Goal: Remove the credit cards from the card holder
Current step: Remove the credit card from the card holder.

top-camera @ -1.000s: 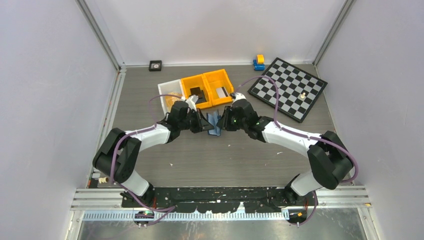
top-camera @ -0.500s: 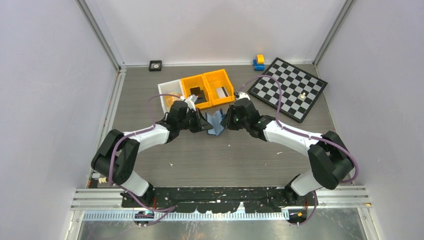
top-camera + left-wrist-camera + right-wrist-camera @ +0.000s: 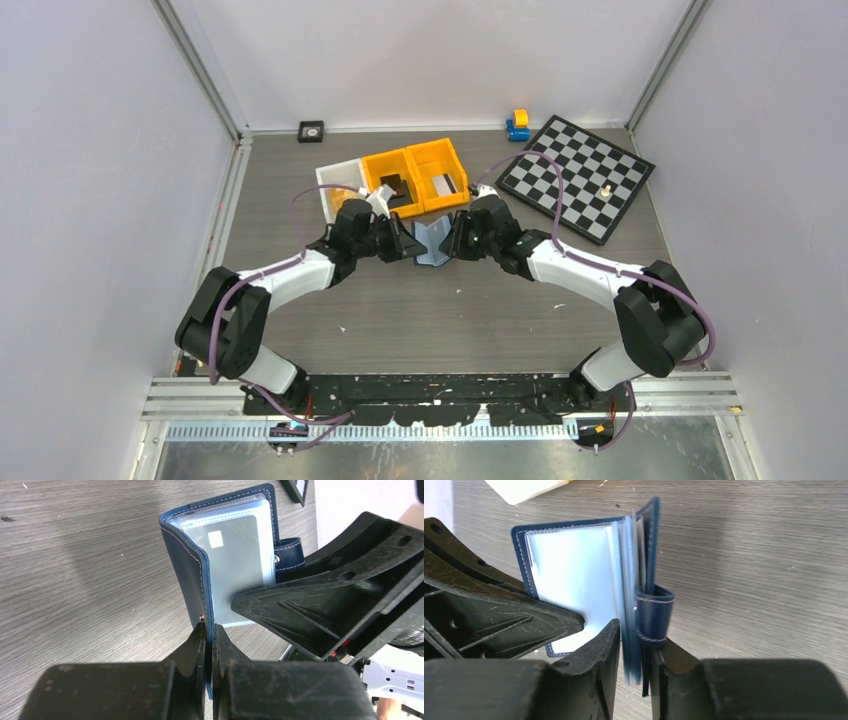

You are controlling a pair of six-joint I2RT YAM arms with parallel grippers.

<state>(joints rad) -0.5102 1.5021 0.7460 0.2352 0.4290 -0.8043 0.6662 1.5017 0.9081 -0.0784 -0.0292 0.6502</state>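
Observation:
The navy card holder [image 3: 432,245] is held open in the air between my two grippers. My left gripper [image 3: 210,630] is shut on the bottom edge of one navy cover [image 3: 185,575]. A grey credit card [image 3: 235,565] with a chip shows inside a clear sleeve. In the right wrist view the holder [image 3: 574,585] shows a pale empty-looking sleeve. My right gripper [image 3: 636,635] straddles the other cover, its sleeves and the snap tab [image 3: 655,617]. Its jaws stand slightly apart from them, open.
Two orange bins [image 3: 415,178] and a white bin [image 3: 335,185] sit just behind the grippers. A chessboard [image 3: 578,178] lies at the back right, with a blue and yellow toy [image 3: 518,124] beyond it. A small black square item [image 3: 311,131] rests by the back wall.
The holder has opened wider. My right gripper's jaws first widened, then began to narrow around the far cover. The left gripper stayed shut on its cover.

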